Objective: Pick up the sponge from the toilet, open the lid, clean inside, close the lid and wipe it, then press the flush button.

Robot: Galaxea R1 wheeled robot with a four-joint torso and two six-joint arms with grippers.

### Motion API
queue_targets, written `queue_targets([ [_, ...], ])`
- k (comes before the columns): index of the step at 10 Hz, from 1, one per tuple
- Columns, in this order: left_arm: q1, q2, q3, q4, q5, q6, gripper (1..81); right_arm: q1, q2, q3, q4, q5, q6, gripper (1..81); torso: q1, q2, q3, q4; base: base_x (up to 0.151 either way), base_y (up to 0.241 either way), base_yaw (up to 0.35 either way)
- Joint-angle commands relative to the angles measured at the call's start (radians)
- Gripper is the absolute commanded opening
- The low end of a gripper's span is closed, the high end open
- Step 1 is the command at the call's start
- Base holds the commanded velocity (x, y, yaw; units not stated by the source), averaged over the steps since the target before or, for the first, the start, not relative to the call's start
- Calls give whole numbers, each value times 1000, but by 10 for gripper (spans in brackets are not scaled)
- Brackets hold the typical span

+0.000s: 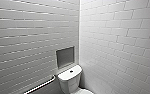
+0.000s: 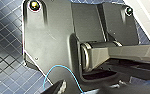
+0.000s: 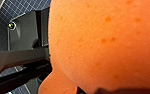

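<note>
the sponge [image 3: 103,42] looms large, clamped between jaws of the right gripper [image 3: 108,90].

One toilet [image 1: 70,81] stands where two tiled walls meet, the left wall [image 1: 21,37] and the right wall [image 1: 121,37]. One dark flush button [image 1: 71,71] sits on the tank top. There is one recessed niche [image 1: 65,56], one pale bar [image 1: 39,86], one orange sponge [image 3: 103,45] and one thin blue cable [image 2: 62,67].
</note>
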State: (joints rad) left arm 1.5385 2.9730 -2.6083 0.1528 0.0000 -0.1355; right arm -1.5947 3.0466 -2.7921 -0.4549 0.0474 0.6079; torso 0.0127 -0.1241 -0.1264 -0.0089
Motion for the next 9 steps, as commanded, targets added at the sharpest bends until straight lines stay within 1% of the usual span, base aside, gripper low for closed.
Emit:
queue_targets([
  [1,-45,0,4,-10,54,1,811,77,20,-61,511,-49,-550,10,0,0,0,0,0,0,0],
  [2,-44,2,4,-9,54,0,811,78,13,-56,680,-47,-700,10,0,0,0,0,0,0,0],
  [3,-44,2,4,-9,54,1,811,92,4,-50,766,-58,-724,10,0,0,0,0,0,0,0],
  [4,-44,3,4,-9,54,1,811,101,4,-53,776,-61,-734,10,0,0,0,0,0,0,0],
  [5,-47,0,5,-7,48,1,811,103,-4,-58,763,-76,-738,10,0,0,0,0,0,0,0],
  [6,-48,-8,19,-7,43,1,811,101,-15,-38,748,-130,-737,10,0,0,0,0,0,0,0],
  [7,-44,-33,66,-7,41,2,811,97,-48,41,745,-123,-737,10,0,0,0,0,0,0,0],
  [9,-41,-119,213,-7,40,2,811,97,-206,351,743,-109,-737,10,0,0,0,0,0,0,0],
])
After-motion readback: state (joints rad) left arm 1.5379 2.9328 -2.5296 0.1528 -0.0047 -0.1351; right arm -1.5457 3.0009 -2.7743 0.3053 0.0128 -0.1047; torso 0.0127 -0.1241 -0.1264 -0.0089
